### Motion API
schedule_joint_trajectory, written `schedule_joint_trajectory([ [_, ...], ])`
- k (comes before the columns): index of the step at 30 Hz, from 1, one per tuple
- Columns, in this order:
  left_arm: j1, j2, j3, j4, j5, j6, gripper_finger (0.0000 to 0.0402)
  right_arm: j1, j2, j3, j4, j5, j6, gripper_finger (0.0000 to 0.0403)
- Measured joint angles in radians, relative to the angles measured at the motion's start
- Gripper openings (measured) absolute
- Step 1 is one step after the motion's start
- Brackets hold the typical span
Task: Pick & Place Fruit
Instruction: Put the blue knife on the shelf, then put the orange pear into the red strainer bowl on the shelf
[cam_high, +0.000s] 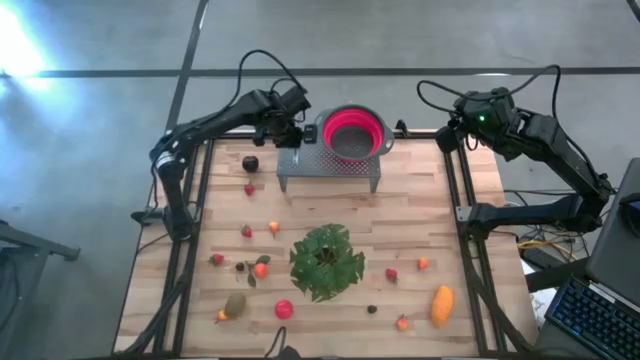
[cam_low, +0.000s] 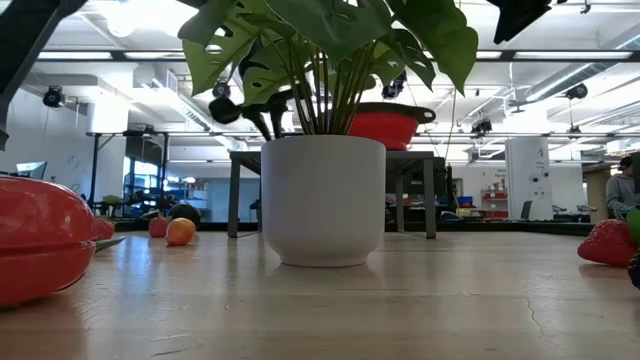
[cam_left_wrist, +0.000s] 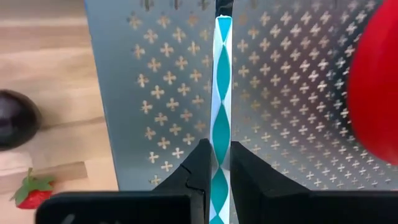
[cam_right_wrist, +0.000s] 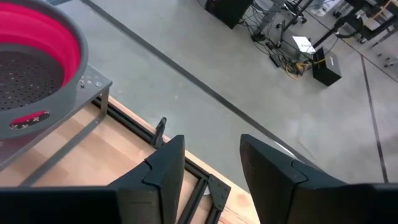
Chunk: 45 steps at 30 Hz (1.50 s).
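Note:
Several small fruits lie on the wooden table: a dark purple round one (cam_high: 250, 163), a red one (cam_high: 284, 309), an olive-green one (cam_high: 235, 304) and a yellow-orange oblong one (cam_high: 441, 305). My left gripper (cam_high: 300, 130) hangs over the left end of the grey perforated stand (cam_left_wrist: 168, 93), next to the red colander (cam_high: 352, 133). It is shut on a thin teal-and-white strip (cam_left_wrist: 222, 74). My right gripper (cam_right_wrist: 211, 162) is open and holds nothing, off the table's far right corner. My left gripper pinches the teal-and-white strip (cam_left_wrist: 221, 134) between its two fingers. The fingers point steeply down over the stand. The strip runs along the fingers and out past their tips. I cannot tell what the strip is, nor whether its far end touches the stand.
A green leafy plant in a white pot (cam_high: 326, 260) stands mid-table among the fruit. The colander sits on the stand at the far edge. A strawberry (cam_left_wrist: 31, 191) and the dark purple fruit (cam_left_wrist: 15, 118) lie just left of the stand. Black frame rails run along both table sides.

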Motion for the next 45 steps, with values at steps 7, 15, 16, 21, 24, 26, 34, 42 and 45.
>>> schedule_joint_trajectory([
  [7,0.006,0.03,-0.001,-0.015,0.028,-0.018,0.0039,0.0,0.0,-0.003,0.0,0.0,-0.002,0.0147],
  [15,0.015,0.042,-0.002,-0.021,0.032,-0.027,0.0039,0.0,0.0,-0.008,-0.001,0.0,-0.005,0.0166],
  [16,0.015,0.042,-0.002,-0.021,0.033,-0.027,0.004,0.0,0.0,-0.008,-0.001,-0.001,-0.007,0.0168],
  [21,0.015,0.042,-0.003,-0.021,0.028,-0.024,0.0058,0.0,0.0,-0.008,-0.001,0.0,-0.012,0.0171],
  [24,0.014,0.042,-0.003,-0.021,0.027,-0.023,0.007,0.0,0.0,-0.008,-0.001,0.0,-0.017,0.0165],
  [26,0.014,0.042,-0.003,-0.021,0.027,-0.015,0.0077,0.0,0.0,-0.008,-0.001,0.0,-0.019,0.0159],
  [34,0.015,0.04,-0.003,-0.02,0.074,0.026,0.0119,0.0,0.0,-0.008,-0.001,0.0,-0.022,0.0141],
  [42,0.027,0.021,0.059,-0.046,0.16,0.097,0.0181,0.0,0.0,-0.008,-0.004,-0.004,-0.022,0.0136],
  [45,0.038,0.004,0.092,-0.073,0.17,0.131,0.0193,0.0,-0.001,-0.008,-0.008,-0.039,-0.021,0.0144],
])
